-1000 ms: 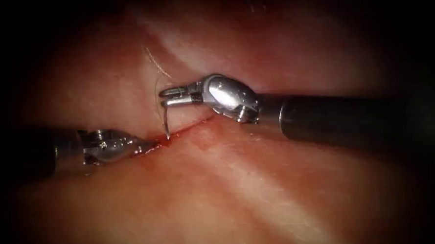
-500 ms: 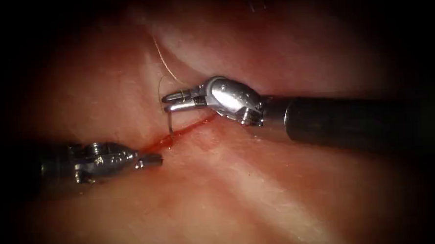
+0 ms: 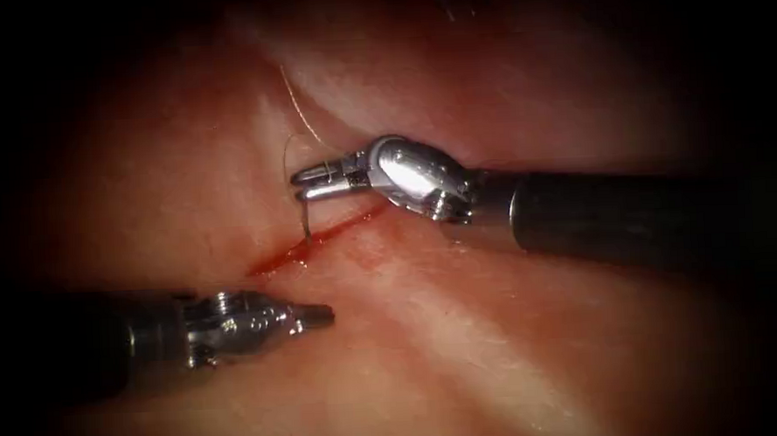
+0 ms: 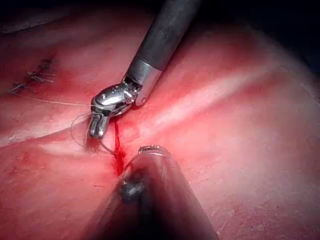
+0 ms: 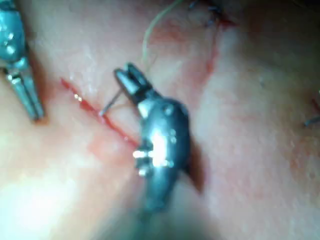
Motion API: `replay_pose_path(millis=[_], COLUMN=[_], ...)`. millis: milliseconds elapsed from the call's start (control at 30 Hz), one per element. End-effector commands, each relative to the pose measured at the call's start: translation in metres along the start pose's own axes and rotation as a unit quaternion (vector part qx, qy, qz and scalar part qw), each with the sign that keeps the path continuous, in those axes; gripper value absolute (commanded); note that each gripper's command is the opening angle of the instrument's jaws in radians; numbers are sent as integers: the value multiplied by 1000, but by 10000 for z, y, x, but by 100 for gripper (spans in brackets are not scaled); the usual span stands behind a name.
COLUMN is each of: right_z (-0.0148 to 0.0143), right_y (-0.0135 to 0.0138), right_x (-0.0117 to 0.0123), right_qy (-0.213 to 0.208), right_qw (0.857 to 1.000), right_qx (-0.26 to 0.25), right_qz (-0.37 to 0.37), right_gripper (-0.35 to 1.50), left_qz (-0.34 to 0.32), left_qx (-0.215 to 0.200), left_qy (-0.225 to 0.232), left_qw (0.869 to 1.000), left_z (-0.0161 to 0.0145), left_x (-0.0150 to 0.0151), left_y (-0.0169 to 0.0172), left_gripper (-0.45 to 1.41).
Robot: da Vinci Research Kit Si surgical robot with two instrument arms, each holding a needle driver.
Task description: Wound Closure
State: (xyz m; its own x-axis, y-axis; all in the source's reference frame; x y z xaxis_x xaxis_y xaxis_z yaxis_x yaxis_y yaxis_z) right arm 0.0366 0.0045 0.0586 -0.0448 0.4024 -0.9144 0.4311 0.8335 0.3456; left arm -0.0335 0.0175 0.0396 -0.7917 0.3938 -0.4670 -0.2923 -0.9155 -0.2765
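**Needle at the cut's edge, held by the right pincer**

Needle [image 3: 303,220] hangs point-down from the right pincer [image 3: 301,183], whose jaws are clamped on its upper end; the lower part of the curve meets the tissue [image 3: 463,328] at the cut [image 3: 319,238], just below the jaws. Whether the point is actually in the tissue is hard to tell in the endoscope view; in the right wrist view the needle [image 5: 111,102] slants from the pincer [image 5: 125,75] down to the red line of the cut [image 5: 95,112] and seems to touch it. Thread [image 3: 296,104] runs up and away from the right pincer over the tissue beyond it, with a small loop just beside the jaws.

The left pincer [image 3: 323,315] lies below and to the left of the right one, on the near side of the cut and apart from it, jaws together and holding nothing. A strip of bare tissue separates it from the red fluid [image 3: 272,262] pooled along the cut's left end. The left wrist view shows the right pincer [image 4: 95,129] standing just beside the red fluid [image 4: 118,150], with the thread [image 4: 80,135] curling around its tip.

Open tissue spreads wide to the right of and below both pincers. Earlier stitches [image 4: 35,77] sit well away from the right pincer, on a separate cut off to the side. No writing or marking can be read on either tool.
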Motion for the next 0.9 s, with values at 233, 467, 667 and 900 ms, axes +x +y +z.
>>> replay_pose_path(millis=[233, 467, 667, 900], right_z=[7, 8, 7, 8], right_y=[6, 4, 5, 2], right_x=[4, 5, 7, 6], right_qy=[-2, -9, -20, -24], right_qw=[999, 996, 991, 993], right_qx=[3, 7, 17, 27], right_qz=[33, 87, 129, 110], right_gripper=[-35, -35, -35, -35], left_qz=[-1, 3, 14, 14], left_qx=[-7, -11, -14, -15], left_qy=[6, 12, 13, 13], left_qw=[1000, 1000, 1000, 1000], left_z=[16, 34, 46, 42], left_x=[8, 3, -13, -14], left_y=[13, 17, 12, 14], left_gripper=[-10, -15, -16, -16])
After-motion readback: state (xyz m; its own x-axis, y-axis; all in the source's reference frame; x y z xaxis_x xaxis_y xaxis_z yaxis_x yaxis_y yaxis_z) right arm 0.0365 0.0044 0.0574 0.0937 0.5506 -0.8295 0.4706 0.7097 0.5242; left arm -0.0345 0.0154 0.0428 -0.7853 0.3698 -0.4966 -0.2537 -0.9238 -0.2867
